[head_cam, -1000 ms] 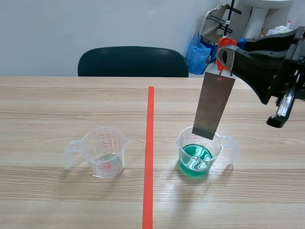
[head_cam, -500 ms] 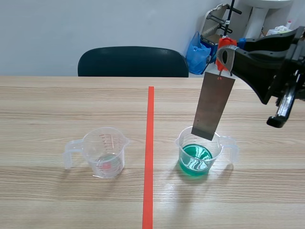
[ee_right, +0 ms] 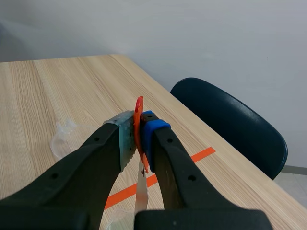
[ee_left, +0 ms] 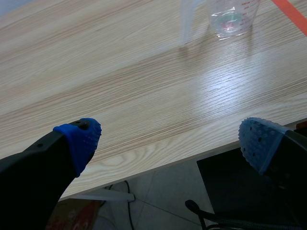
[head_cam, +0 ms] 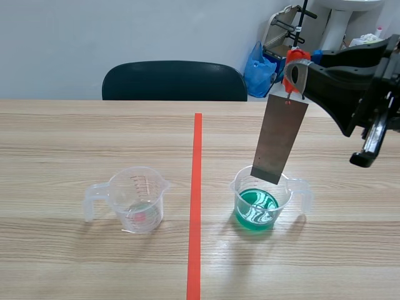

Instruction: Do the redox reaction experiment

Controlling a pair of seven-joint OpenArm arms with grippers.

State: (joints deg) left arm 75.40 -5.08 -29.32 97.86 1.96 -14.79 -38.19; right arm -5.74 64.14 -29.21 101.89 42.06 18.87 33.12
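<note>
A grey metal strip [head_cam: 279,139] hangs from an orange clip [head_cam: 292,67] that my right gripper [head_cam: 297,74] is shut on. The strip's lower edge hovers just above the rim of a clear beaker of green liquid [head_cam: 257,206], right of the red tape line. In the right wrist view the orange clip [ee_right: 139,125] is pinched between the pads [ee_right: 125,136], with the strip's top edge [ee_right: 141,191] below. A second clear beaker [head_cam: 137,199], nearly empty, stands left of the line and shows ahead of my left gripper [ee_left: 168,139], which is open past the table's near edge.
A dark chair [head_cam: 174,80] stands at the table's far side. A blue bag [head_cam: 259,65] and white equipment sit behind at the right. The red tape line [head_cam: 196,200] splits the wooden table [head_cam: 62,137] down the middle.
</note>
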